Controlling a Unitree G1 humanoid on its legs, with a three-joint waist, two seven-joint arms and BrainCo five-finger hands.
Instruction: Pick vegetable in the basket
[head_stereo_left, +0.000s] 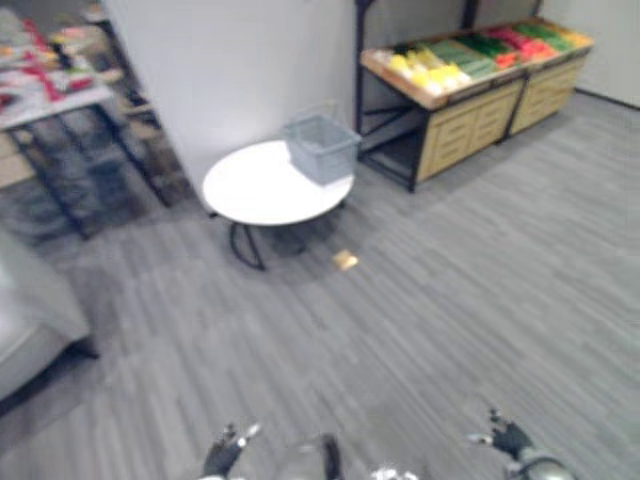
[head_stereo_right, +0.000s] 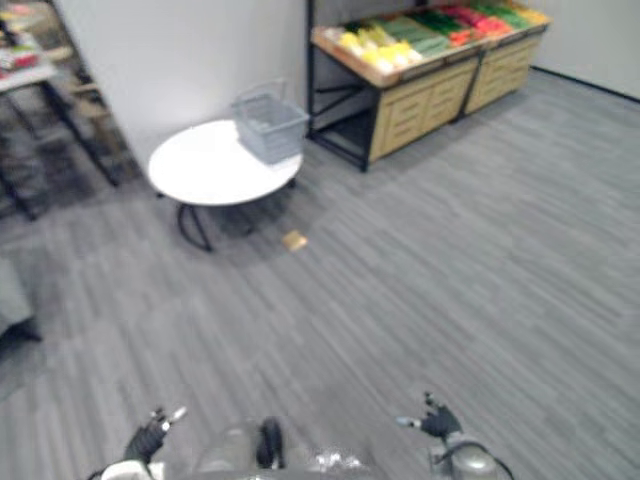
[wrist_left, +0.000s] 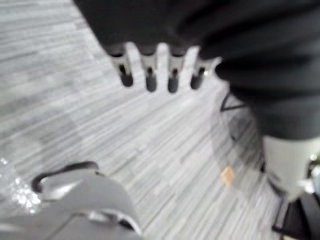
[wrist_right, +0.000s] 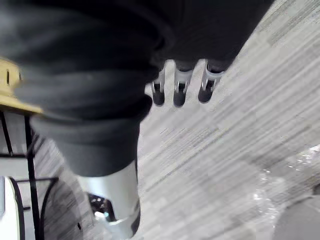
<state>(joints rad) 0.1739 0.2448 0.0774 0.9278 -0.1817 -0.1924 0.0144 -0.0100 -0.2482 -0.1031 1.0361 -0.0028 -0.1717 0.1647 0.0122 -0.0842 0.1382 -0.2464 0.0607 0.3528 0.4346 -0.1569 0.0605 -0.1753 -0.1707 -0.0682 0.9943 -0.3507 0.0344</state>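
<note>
Vegetables (head_stereo_left: 450, 60) lie well ahead and rightward on the stand (head_stereo_left: 470, 120), nearer my right hand (head_stereo_left: 510, 438); left hand (head_stereo_left: 225, 452) hangs low too, both with fingers apart, holding nothing.

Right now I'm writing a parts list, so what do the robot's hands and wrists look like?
Both match. The left hand and the right hand have slim silver fingers set in a row, each ending in a dark tip. A dark, soft-looking cover wraps the back of each hand and the wrist. No markings are visible.
</note>
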